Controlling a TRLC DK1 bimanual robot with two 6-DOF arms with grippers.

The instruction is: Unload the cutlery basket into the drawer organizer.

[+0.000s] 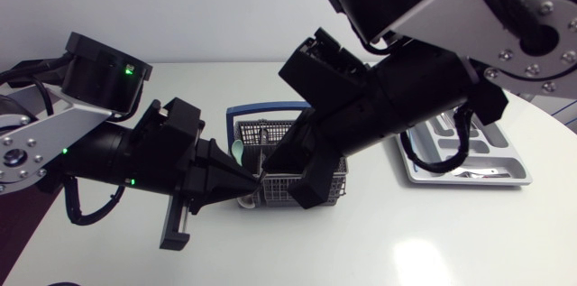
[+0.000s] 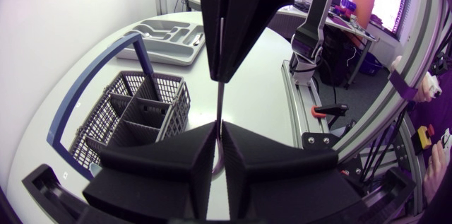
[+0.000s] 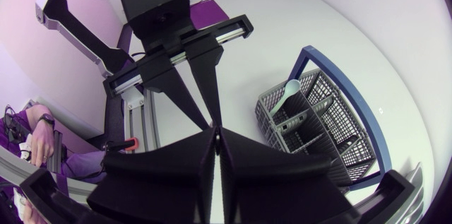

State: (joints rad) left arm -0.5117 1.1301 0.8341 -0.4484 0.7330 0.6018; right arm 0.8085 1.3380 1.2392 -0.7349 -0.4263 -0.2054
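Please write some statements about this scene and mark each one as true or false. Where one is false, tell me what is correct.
1. The left hand and the right hand meet tip to tip near the basket. True.
2. The left hand is wide open. False: it is shut on a thin metal utensil, which the right hand grips too.
3. The basket is empty. False: a pale green spoon stands in one compartment.
4. The drawer organizer lies on the robot's right of the basket. True.
5. The basket's handle is red. False: it is blue.
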